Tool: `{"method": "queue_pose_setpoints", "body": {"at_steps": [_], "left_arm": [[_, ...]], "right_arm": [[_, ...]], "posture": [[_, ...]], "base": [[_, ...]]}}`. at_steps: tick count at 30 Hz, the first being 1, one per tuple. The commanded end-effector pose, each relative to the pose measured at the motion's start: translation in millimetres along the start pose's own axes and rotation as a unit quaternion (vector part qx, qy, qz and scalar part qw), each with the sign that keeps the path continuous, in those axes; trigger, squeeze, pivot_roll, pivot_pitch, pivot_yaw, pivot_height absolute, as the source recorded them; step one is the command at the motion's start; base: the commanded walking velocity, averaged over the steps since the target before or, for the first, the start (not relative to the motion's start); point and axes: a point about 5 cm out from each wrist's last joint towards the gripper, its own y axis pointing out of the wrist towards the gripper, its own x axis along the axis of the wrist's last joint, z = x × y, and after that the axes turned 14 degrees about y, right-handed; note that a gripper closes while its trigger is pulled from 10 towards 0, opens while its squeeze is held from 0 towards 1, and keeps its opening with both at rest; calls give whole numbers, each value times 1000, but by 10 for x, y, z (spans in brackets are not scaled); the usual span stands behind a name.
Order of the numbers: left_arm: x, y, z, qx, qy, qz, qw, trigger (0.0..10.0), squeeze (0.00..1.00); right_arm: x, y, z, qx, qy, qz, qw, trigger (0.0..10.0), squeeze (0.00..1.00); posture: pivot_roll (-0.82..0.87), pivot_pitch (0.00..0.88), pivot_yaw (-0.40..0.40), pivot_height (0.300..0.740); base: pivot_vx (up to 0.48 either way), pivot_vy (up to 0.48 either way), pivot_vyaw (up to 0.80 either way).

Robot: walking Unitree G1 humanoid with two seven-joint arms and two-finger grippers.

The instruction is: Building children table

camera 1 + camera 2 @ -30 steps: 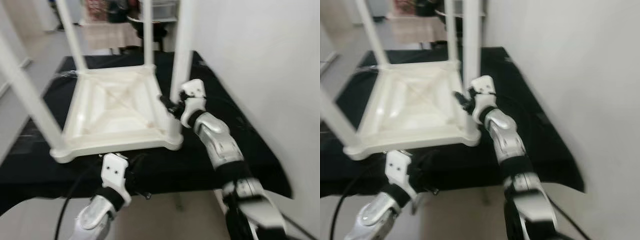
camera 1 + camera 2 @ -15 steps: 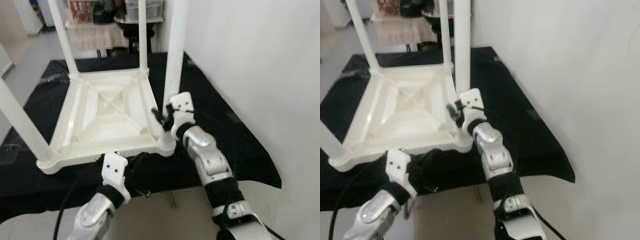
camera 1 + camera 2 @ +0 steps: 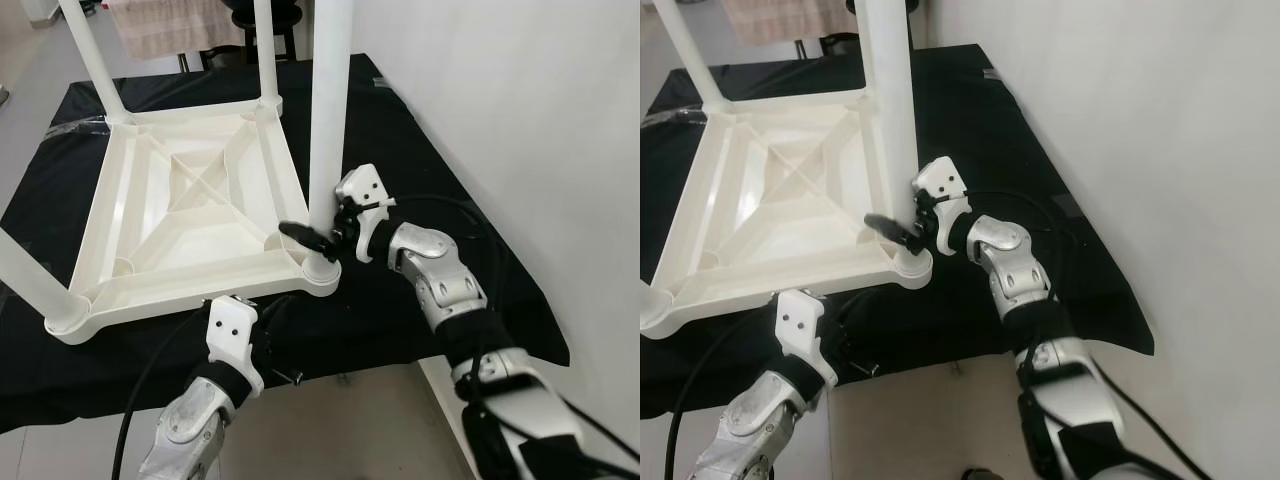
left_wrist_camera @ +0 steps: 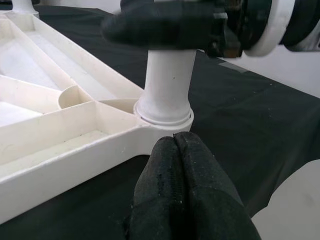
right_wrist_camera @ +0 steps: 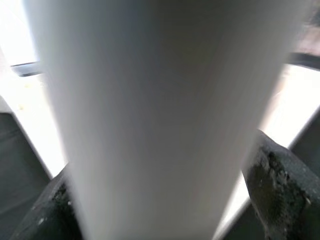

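Observation:
A white plastic children's table (image 3: 190, 215) lies upside down on a black-covered tabletop (image 3: 420, 150), its legs pointing up. My right gripper (image 3: 318, 236) grips the near-right leg (image 3: 328, 110) just above its socket at the table's corner. In the right wrist view, black fingers (image 5: 280, 200) sit on both sides of this leg (image 5: 165, 100). My left gripper (image 4: 175, 145) is shut with nothing in it. It rests on the cloth just in front of that same corner socket (image 4: 165, 112), below the table's front rim.
A white wall (image 3: 520, 120) runs close along the right side. The cloth's front edge (image 3: 380, 365) hangs a little below the tabletop near my arms. A black cable (image 3: 150, 380) hangs by the left arm. A draped towel (image 3: 170, 25) and a stool stand beyond the tabletop.
The camera has tilted down and closer. My right gripper still clasps the same leg, just above the socket. The left gripper stays under the front rim.

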Motion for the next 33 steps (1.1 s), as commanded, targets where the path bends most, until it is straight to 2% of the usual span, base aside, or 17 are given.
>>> {"method": "queue_pose_setpoints", "body": {"at_steps": [1,2,3,4,5,8,18,20,21,22,24,25,26,27,28,30,33], "left_arm": [[2,-24,-21,-1,3,1,1000,10000,0],[2,-24,-21,-1,3,1,1000,10000,0],[6,-24,-25,-1,3,1,1000,10000,0],[8,-24,-27,-1,3,1,1000,10000,0],[10,-24,-28,-1,3,1,1000,10000,0],[16,-24,-31,0,2,0,1000,10000,0],[32,-23,-35,0,1,-1,1000,10000,0],[37,-23,-33,0,1,-2,1000,10000,0],[44,-27,-21,2,0,-2,1000,10000,0],[44,-26,-12,2,1,-2,1000,10000,0],[44,-26,-12,2,1,-2,1000,10000,0],[44,-24,-3,2,1,-2,1000,10000,0],[44,-24,-3,2,1,-2,1000,10000,0],[38,-21,16,2,2,-1,1000,10000,0],[38,-21,16,2,2,-1,1000,10000,0],[30,-13,30,1,1,0,1000,10000,0],[27,-6,33,0,1,0,1000,10000,0]], "right_arm": [[-12,31,2,33,13,13,999,10000,0],[-12,31,2,33,13,13,999,10000,0],[-4,30,-26,34,22,13,999,6549,0],[3,30,-43,33,26,12,999,6549,0],[15,33,-57,32,37,7,999,0,0],[33,32,-80,41,61,-5,997,0,0],[-2,8,-128,33,49,-4,998,0,0],[-67,2,-141,5,51,3,999,0,0],[-263,18,-145,-90,63,21,994,0,0],[-393,15,-160,-187,70,36,979,0,0],[-393,15,-160,-187,70,36,979,0,0],[-480,-11,-151,-267,75,39,960,0,0],[-480,-11,-151,-267,75,39,960,0,0],[-512,8,44,-316,96,7,944,0,0],[-512,8,44,-316,96,7,944,0,0],[-429,153,208,-279,73,-15,958,0,0],[-393,271,264,-255,63,-16,965,0,0]], "posture": [[94,103,-27,740],[94,103,-27,740],[95,103,-28,740],[95,103,-28,740],[94,107,-27,740],[94,107,-27,740],[82,120,-25,740],[75,124,-28,740],[67,126,-25,740],[68,127,-23,740],[68,127,-23,740],[72,131,-20,740],[72,131,-20,740],[69,130,-14,740],[69,130,-14,740],[62,124,-13,740],[73,122,-20,740]], "base": [[0,0,0],[0,0,0],[0,0,0],[0,0,0],[0,0,0],[0,0,0],[0,0,0],[0,0,0],[0,0,0],[0,0,0],[0,0,0],[0,0,0],[0,0,0],[0,0,0],[0,0,0],[0,0,0],[0,0,0]]}}
